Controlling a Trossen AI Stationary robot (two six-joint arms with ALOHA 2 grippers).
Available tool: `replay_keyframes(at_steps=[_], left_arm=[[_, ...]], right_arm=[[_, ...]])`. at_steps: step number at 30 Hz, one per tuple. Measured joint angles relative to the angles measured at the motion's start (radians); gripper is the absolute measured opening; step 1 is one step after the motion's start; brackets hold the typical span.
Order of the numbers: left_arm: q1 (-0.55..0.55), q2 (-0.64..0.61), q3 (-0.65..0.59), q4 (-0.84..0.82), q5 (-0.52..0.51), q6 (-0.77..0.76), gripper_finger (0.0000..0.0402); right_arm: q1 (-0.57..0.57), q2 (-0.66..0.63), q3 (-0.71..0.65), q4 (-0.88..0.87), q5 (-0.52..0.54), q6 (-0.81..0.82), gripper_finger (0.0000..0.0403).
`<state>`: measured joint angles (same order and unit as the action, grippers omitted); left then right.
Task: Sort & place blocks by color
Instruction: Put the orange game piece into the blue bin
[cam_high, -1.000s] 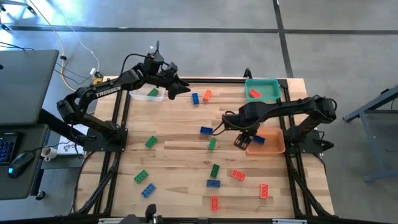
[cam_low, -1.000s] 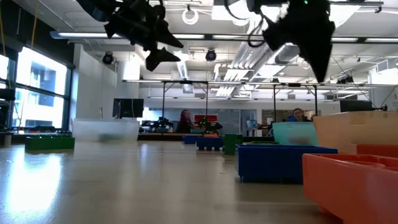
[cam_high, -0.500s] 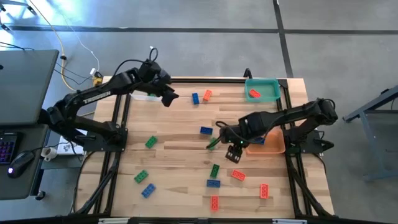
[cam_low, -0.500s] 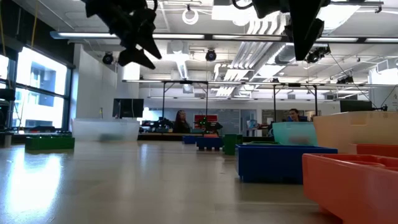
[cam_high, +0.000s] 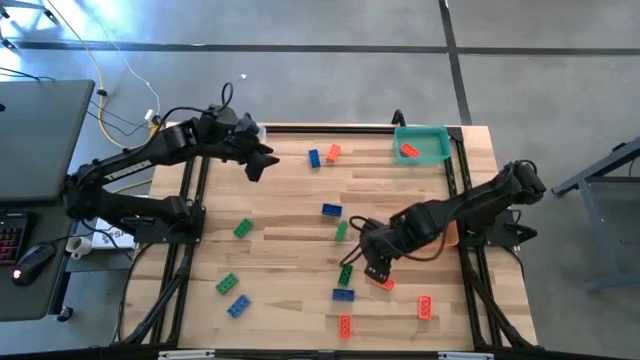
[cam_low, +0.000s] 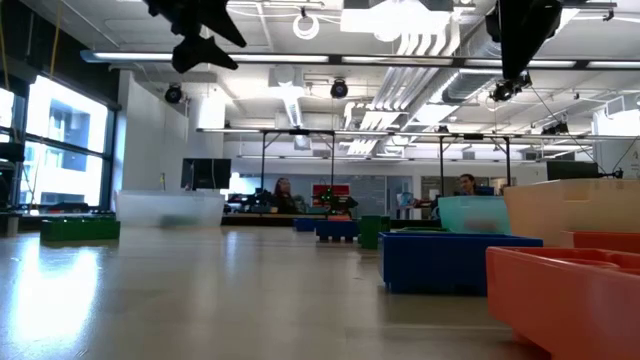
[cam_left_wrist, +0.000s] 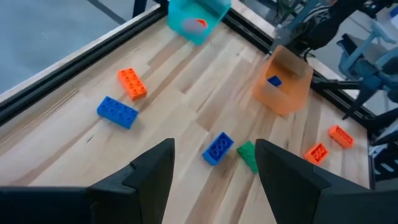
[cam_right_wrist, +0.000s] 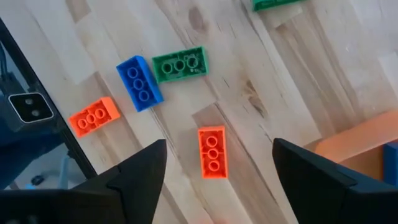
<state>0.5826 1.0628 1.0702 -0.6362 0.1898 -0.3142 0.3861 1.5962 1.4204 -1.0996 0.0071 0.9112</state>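
Two sets of fingers parted and empty: right gripper (cam_high: 374, 270) well above a red block (cam_right_wrist: 212, 151) on the surface, probably next to descend and close, then carry far to the teal tray (cam_high: 421, 143); left gripper (cam_high: 262, 163) waiting beyond.

Overhead, table-level, two wrist cams.

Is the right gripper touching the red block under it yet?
Apart. The right wrist view shows the red block lying on bare wood between the open fingers of the right gripper, clear of both.
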Motion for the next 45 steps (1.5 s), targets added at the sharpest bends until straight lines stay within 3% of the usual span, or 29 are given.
replay_keyframes(at_steps=[10,22,34,45], left_arm=[[-0.037,-0.004,0.0,-0.043,-0.004,-0.003,0.021],[-0.055,-0.003,0.0,-0.094,-0.048,0.002,0.021],[-0.054,-0.003,0.0,-0.126,-0.048,0.003,0.021],[-0.054,-0.003,0.0,-0.141,-0.048,0.019,0.021]], right_arm=[[0.083,0.115,0.0,0.008,0.005,0.036,0.0283],[0.086,0.311,-0.001,0.032,-0.119,0.078,0.0283],[0.085,0.41,-0.001,0.026,-0.139,0.076,0.0282],[0.085,0.428,-0.075,0.093,-0.212,0.1,0.0209]])
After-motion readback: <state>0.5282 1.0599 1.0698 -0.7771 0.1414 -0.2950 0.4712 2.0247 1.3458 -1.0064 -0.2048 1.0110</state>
